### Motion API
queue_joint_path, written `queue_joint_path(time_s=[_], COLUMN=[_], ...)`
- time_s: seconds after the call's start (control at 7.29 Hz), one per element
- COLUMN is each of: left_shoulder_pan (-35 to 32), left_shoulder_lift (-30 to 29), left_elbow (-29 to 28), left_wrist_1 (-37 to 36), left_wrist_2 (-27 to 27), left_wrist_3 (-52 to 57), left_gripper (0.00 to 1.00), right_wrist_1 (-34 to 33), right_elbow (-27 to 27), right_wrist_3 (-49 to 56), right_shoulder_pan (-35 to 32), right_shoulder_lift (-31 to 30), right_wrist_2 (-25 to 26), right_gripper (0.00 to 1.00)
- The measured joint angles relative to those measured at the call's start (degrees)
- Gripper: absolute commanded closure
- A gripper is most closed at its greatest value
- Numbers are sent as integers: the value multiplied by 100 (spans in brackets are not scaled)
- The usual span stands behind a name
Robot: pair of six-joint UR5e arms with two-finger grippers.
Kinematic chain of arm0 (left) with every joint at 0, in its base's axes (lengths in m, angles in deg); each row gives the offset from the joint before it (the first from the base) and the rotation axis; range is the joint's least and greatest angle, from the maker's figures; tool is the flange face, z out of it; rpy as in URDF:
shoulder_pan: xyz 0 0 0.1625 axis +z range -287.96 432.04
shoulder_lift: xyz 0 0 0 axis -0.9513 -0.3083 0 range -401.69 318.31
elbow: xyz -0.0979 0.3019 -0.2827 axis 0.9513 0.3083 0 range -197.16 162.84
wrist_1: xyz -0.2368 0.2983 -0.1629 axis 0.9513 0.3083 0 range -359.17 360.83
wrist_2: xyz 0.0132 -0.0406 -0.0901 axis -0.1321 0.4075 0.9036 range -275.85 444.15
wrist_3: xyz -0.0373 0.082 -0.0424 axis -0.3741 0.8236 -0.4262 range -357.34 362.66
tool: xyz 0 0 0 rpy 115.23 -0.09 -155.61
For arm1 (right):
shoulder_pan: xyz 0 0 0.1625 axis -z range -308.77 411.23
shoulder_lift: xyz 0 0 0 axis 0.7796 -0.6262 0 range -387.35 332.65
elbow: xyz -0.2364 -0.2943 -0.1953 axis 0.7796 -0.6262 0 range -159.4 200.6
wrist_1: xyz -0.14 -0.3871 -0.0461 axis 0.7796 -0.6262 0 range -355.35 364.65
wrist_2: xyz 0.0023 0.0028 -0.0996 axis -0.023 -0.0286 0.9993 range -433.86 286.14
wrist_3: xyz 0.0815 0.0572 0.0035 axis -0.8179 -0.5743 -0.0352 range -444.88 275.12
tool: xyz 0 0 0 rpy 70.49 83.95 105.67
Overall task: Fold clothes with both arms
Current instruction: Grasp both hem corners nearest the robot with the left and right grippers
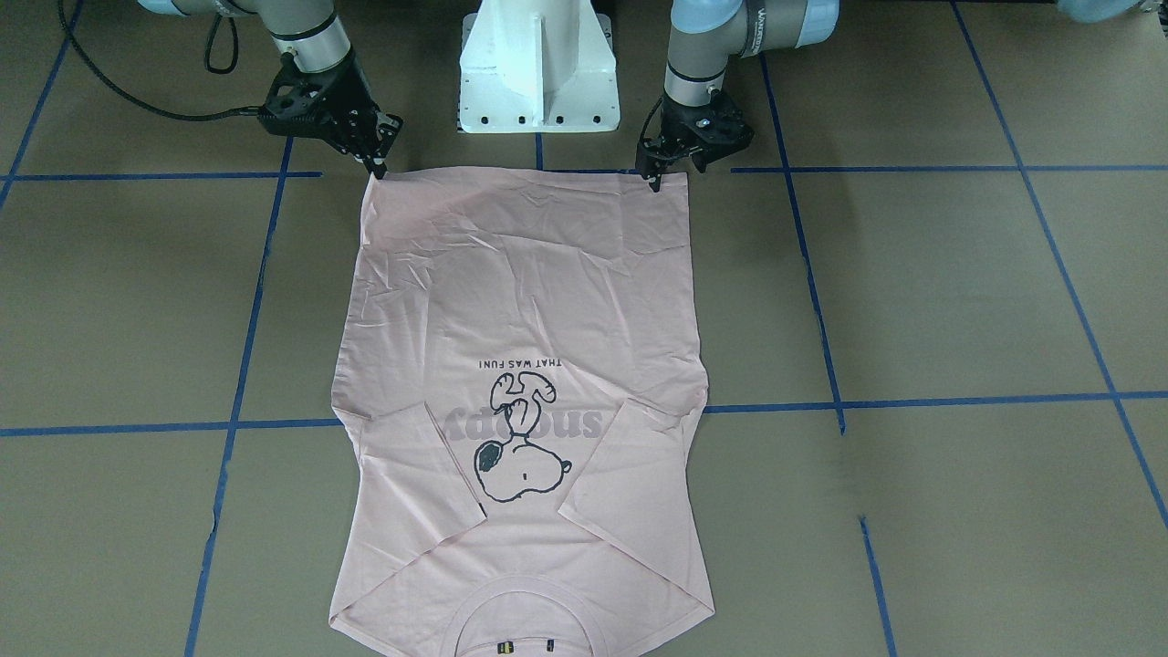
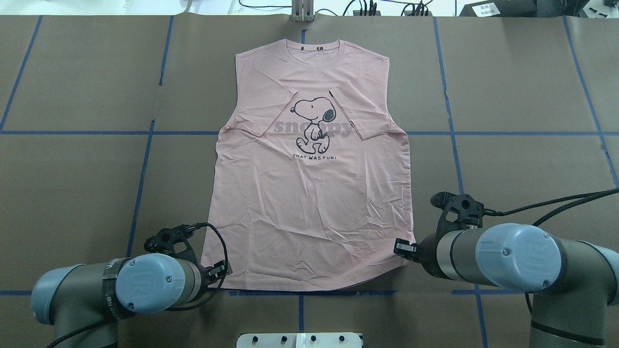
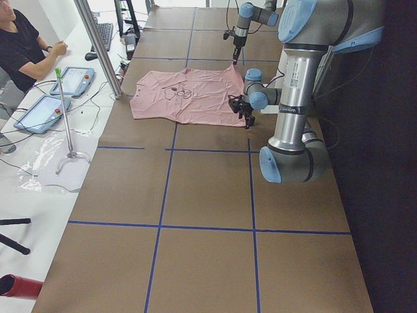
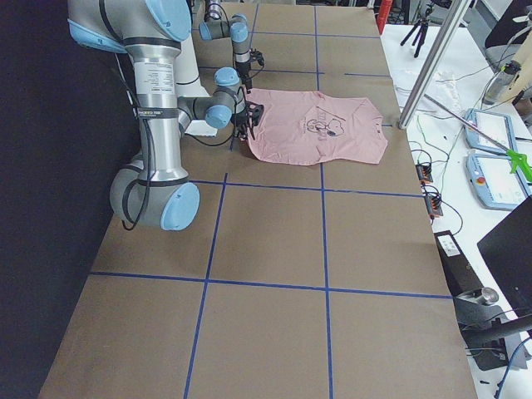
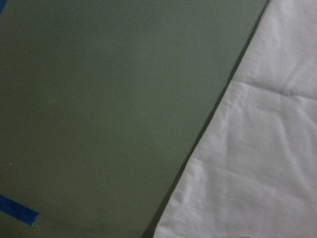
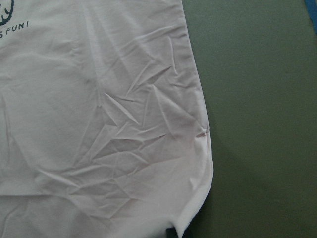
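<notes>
**A:** The right gripper (image 1: 378, 167), how wide is it?

**B:** The fingers look nearly together, with the tips down at one hem corner of the T-shirt (image 1: 520, 301). Whether cloth sits between them, I cannot tell.

**A:** And the left gripper (image 1: 653, 178)?

**B:** Its tips are at the other hem corner, but it shows too small for me to judge the gap.

**A:** Does the overhead view help?

**B:** No, there each wrist covers its own fingertips. It does show the shirt flat on the table (image 2: 508, 87), print up, collar far from the robot. Both sleeves (image 2: 261, 106) are folded in beside the Snoopy cartoon (image 2: 314, 123).

**A:** The wrist cameras?

**B:** Only cloth and tabletop. The left one shows a straight side edge, the right one the creased, rounded hem corner.

**A:** The side views?

**B:** The left-end one alone shows a person (image 3: 26, 45) seated at a white bench (image 3: 39, 163).
</notes>
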Motion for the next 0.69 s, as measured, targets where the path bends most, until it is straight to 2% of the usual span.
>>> queue_joint_path(time_s=[0.14,0.27,0.41,0.55,0.69], left_shoulder_pan=[0,0,3,6,7], left_shoulder_lift=[-1,-4,-7,-8,-10], left_elbow=[0,2,9,29,60], left_wrist_1=[-4,-6,-5,-4,-5], left_wrist_2=[0,0,0,2,5], left_wrist_3=[-12,-31,-86,-190,-256], left_gripper=[51,77,95,100,100], right_wrist_1=[0,0,0,0,0], right_elbow=[3,7,14,18,20], right_wrist_3=[0,0,0,0,0], right_shoulder_pan=[-4,-6,-10,-14,-15], right_shoulder_lift=[-1,-4,-7,-9,-10], right_wrist_2=[-4,-6,-7,-7,-8], right_gripper=[100,100,100,100,100])
